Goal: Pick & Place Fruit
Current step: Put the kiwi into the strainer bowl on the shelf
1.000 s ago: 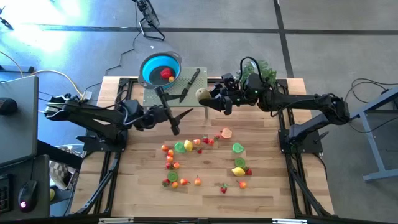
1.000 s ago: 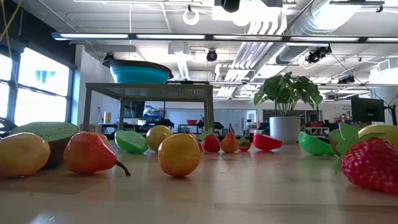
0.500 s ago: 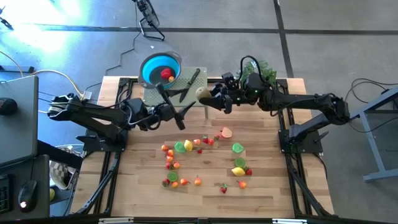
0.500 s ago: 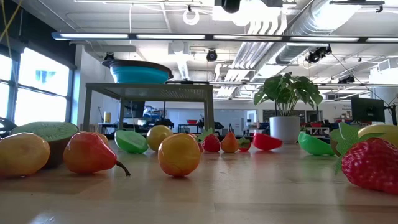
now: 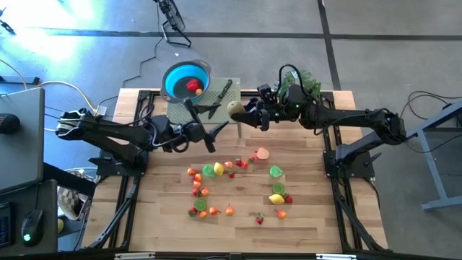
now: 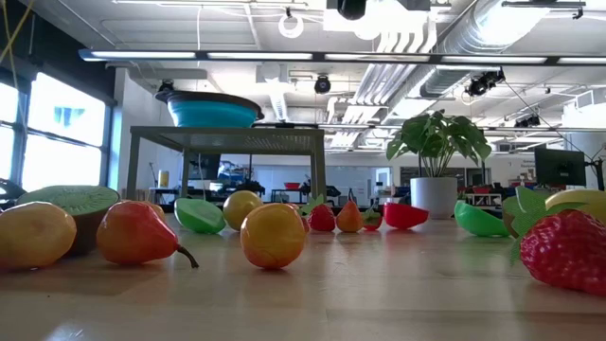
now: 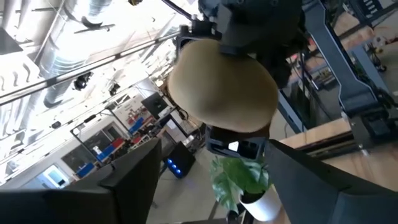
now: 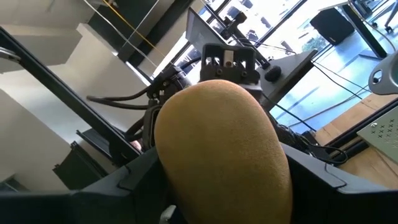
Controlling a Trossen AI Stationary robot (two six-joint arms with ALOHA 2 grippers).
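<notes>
Right tool [image 5: 239,113] is clamped on a brown fruit [image 5: 234,109], held in the air beside the blue bowl [image 5: 167,75], just past the knife [image 5: 220,97] on the bowl's grey stand [image 5: 177,113]. The left tool [image 5: 214,134] faces it from the near side of the bowl, fingers spread and empty. One red piece [image 5: 193,86] already lies in the bowl; the loose fruit [image 5: 216,170] is scattered on the worktop [image 5: 310,217], well apart from the bowl.

This looks like a carry, or perhaps a handover. Next, the fruit must be brought over the bowl and released, or the left tool must close on it. The two tools are close together, and the low view shows neither.
</notes>
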